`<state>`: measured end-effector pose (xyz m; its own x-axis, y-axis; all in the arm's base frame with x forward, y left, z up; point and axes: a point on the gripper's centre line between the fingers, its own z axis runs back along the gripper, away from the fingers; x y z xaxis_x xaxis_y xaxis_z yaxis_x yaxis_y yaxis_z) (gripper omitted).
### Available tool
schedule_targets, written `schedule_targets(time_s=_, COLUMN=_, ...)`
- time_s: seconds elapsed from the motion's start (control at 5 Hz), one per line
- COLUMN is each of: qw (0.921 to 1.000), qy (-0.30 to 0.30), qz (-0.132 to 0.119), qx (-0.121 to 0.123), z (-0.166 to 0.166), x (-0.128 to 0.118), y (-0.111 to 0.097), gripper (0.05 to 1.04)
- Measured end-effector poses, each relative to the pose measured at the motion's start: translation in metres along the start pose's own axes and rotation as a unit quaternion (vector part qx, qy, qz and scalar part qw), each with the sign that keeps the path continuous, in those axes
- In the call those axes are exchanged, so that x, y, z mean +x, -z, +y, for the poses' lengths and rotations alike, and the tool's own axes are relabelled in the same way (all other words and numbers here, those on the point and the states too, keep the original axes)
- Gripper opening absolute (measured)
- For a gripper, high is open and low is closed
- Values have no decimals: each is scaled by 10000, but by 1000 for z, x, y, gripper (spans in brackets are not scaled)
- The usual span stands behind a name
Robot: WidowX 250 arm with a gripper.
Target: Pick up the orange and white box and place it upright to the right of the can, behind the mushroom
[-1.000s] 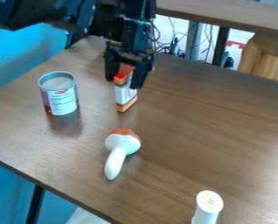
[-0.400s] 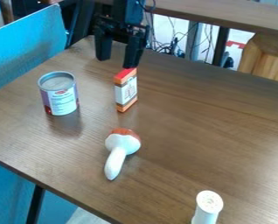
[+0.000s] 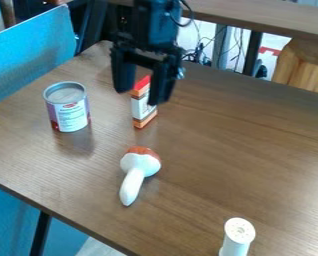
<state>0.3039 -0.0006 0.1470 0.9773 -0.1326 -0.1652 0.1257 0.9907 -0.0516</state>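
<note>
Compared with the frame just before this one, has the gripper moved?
Yes. The gripper has come lower in the view: against the unmoved orange-and-white box, its fingertips have gone from around the top to well below it.

end effector (image 3: 139, 96) lower in view, partly hiding orange-white box (image 3: 142, 113) again

I am in what looks like a lab or workroom, though I cannot be certain. Beyond my wood-grain table (image 3: 235, 145) are a second wooden top (image 3: 255, 25) and loose dark cables (image 3: 200, 50); a blue panel (image 3: 28, 55) stands at the far left.
</note>
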Motion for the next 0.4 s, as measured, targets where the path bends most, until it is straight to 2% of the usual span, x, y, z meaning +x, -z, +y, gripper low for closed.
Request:
schedule_targets(time_s=0.2, qw=9998, qy=206, qz=14, qx=46, z=-18, x=-11, y=8, gripper=1001)
schedule_targets(time_s=0.4, qw=9997, qy=166, qz=52, qx=169, z=-28, x=-4, y=20, gripper=1001)
